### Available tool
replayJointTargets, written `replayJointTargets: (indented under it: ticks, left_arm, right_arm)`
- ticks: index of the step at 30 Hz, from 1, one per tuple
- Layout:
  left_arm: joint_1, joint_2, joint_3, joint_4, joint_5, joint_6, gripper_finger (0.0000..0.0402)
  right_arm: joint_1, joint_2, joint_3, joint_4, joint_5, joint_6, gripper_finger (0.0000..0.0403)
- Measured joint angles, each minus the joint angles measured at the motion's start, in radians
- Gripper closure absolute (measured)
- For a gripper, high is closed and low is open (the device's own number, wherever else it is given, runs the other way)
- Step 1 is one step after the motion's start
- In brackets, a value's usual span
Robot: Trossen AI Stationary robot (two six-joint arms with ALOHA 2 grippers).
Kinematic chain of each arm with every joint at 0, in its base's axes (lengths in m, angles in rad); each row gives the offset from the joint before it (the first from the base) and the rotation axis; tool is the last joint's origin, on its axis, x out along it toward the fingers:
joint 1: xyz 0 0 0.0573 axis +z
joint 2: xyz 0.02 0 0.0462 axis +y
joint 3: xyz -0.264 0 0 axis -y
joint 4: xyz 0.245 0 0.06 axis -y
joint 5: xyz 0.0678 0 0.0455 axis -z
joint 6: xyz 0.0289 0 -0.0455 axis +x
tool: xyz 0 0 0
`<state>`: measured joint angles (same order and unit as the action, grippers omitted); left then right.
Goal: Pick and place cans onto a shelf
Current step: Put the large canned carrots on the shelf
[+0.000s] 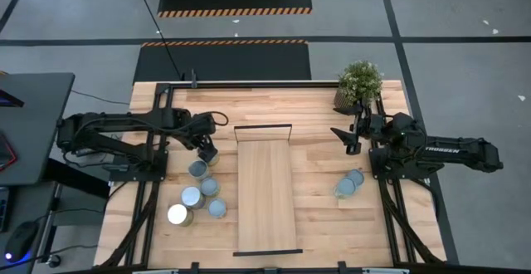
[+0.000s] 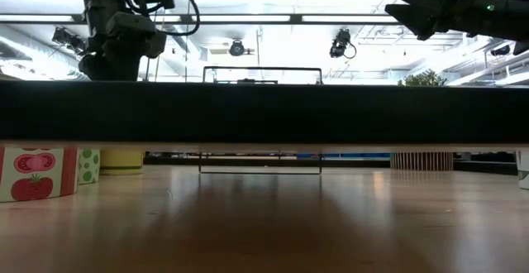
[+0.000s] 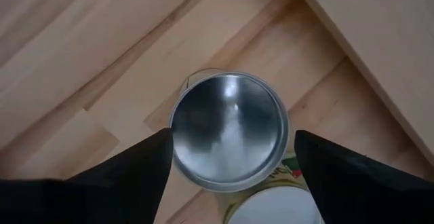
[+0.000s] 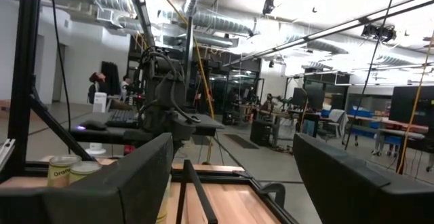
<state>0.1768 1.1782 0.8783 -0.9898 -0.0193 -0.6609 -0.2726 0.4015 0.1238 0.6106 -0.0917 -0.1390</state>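
Observation:
Several silver-topped cans stand on their bases on the table left of the shelf [image 1: 265, 195], a long pale board with black end bars; the farthest of them [image 1: 197, 169] fills the left wrist view [image 3: 227, 130]. My left gripper [image 1: 207, 151] hovers over that can, open, pointing down, a finger [image 3: 146, 170] on either side of its top, and I see no touch. Two more cans [image 1: 349, 183] stand right of the shelf. My right gripper [image 1: 350, 139] is open and empty, held level above the table beyond those two cans; it also shows in the right wrist view [image 4: 230, 153].
A potted plant [image 1: 359, 83] stands at the table's far right corner, close behind my right arm. Another can [image 3: 271, 207] stands right beside the one under my left gripper. In the low view, labelled cans [image 2: 33, 174] show at the left and the shelf's frame bar [image 2: 260, 120] in the middle.

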Motion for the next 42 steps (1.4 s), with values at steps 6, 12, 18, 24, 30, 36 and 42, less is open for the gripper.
replayJointTargets:
  ticks: [6,12,18,24,30,36,42]
  left_arm:
    - [0.001,0.0,0.029,-0.015,0.024,0.025,0.0087]
    - [0.001,0.0,0.121,-0.014,0.01,0.04,0.0087]
    - [-0.002,0.0,0.203,-0.016,-0.153,-0.02,0.0088]
    - [-0.024,0.0,0.22,-0.017,-0.391,-0.026,0.0088]
    - [-0.024,0.0,0.22,0.044,-0.412,-0.001,0.0088]
    - [-0.024,0.0,0.22,0.083,-0.402,0.003,0.0088]
    - [-0.024,0.0,0.219,0.087,-0.402,0.053,0.0088]
  right_arm:
    - [0.0,0.0,0.0,0.01,0.011,-0.04,0.0089]
    - [0.0,0.0,0.0,0.009,0.013,-0.04,0.0089]
    - [0.0,0.0,0.0,0.009,0.013,-0.04,0.0089]
    - [0.0,0.0,0.0,0.009,0.013,-0.04,0.0089]
    - [0.0,0.0,0.0,0.009,0.013,-0.04,0.0089]
    - [0.0,0.0,0.0,0.009,0.013,-0.04,0.0089]
    - [0.0,0.0,0.0,0.009,0.013,-0.04,0.0089]
